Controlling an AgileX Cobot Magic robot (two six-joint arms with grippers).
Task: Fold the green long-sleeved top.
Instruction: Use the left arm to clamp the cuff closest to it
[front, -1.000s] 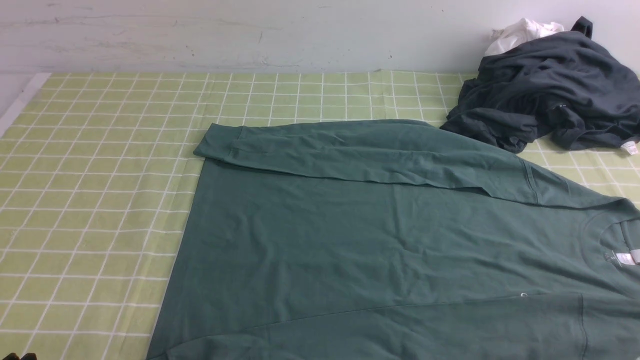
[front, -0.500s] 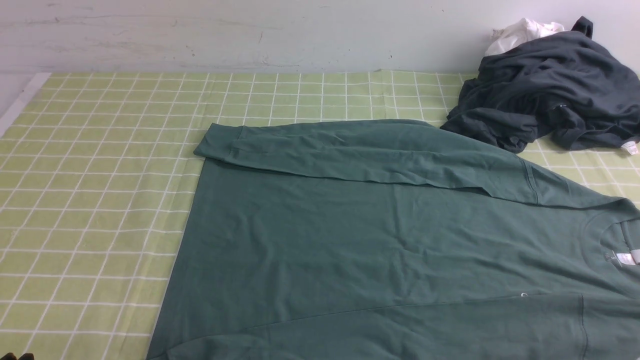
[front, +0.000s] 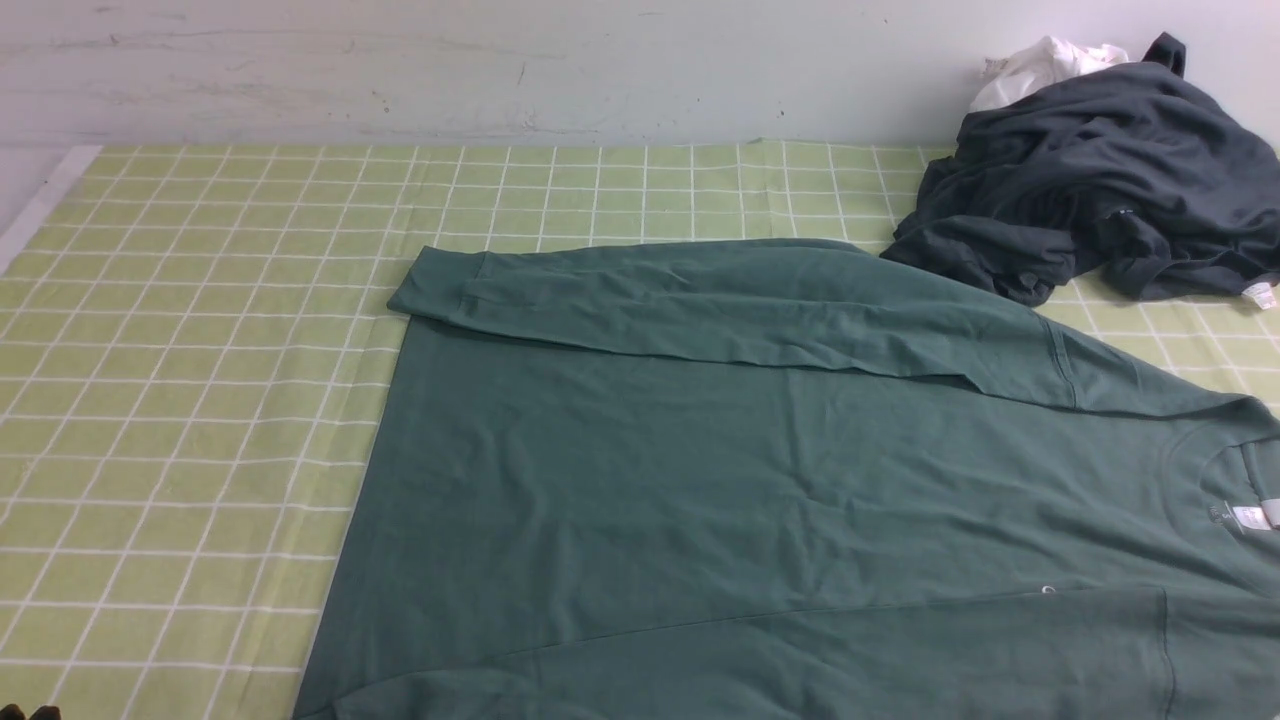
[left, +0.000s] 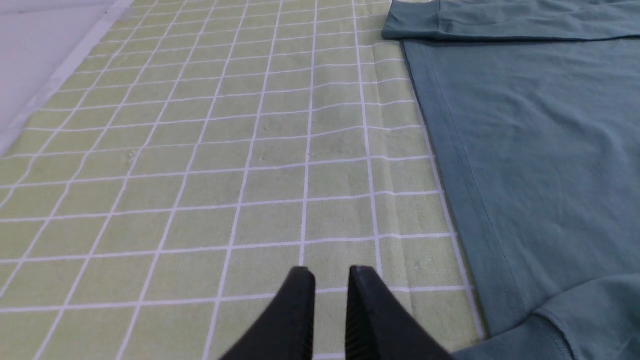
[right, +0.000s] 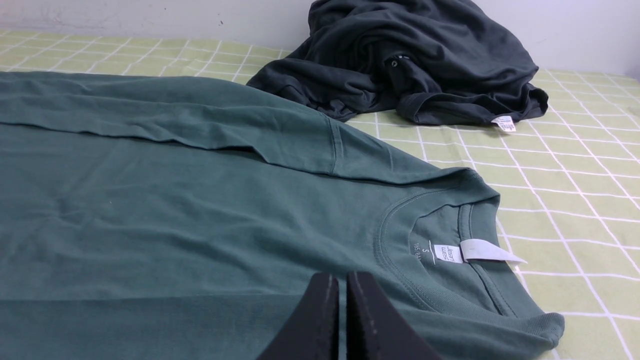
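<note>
Front view: green long-sleeved top (front: 760, 480) flat on the checked worktop (front: 200, 350), far sleeve folded across it, dark garment (front: 1090, 180) beyond. Left wrist: left gripper (left: 331, 271) nearly closed, empty, near its hem (left: 440, 150). Right wrist shows the neck label (right: 447, 253) up close; right gripper (right: 341, 276) closed, empty

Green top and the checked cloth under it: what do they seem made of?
Green top: soft matte knit, probably cotton jersey; fine creases, ribbed neckband. Checked cloth: thin matte sheet, maybe woven or coated; shallow ripples, straight fold lines. Exact fibre unclear.
</note>
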